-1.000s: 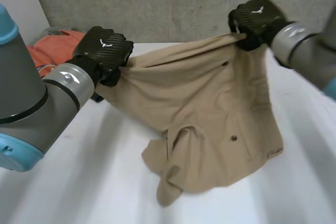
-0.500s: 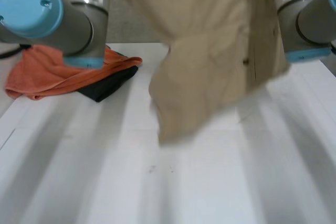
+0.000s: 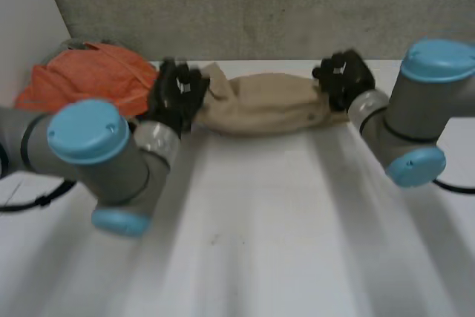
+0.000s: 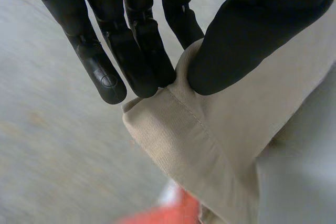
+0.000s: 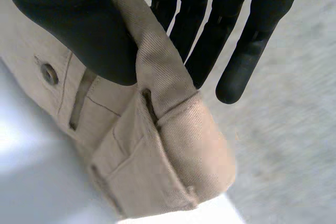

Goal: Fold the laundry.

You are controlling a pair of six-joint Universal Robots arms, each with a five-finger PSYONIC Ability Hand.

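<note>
A beige pair of shorts (image 3: 260, 103) is held stretched in the air in a low band over the far part of the white table (image 3: 245, 228). My left hand (image 3: 175, 96) grips its left end: thumb and fingers (image 4: 142, 51) pinch a stitched hem of the beige cloth (image 4: 210, 129). My right hand (image 3: 343, 78) grips the right end: its thumb presses the waistband against the fingers (image 5: 210, 35), beside a belt loop, a button and a pocket slit of the shorts (image 5: 152, 145).
An orange cloth (image 3: 85, 76) is heaped at the table's far left, close to my left hand, and a bit of orange (image 4: 168, 213) shows below the hem. A grey wall (image 3: 260, 5) rises behind the table. Bare table lies in front.
Both hands had lifted the shorts high, hanging in front of the camera; now they have swung them down and away, so the cloth swings in the air over the table's far part.
</note>
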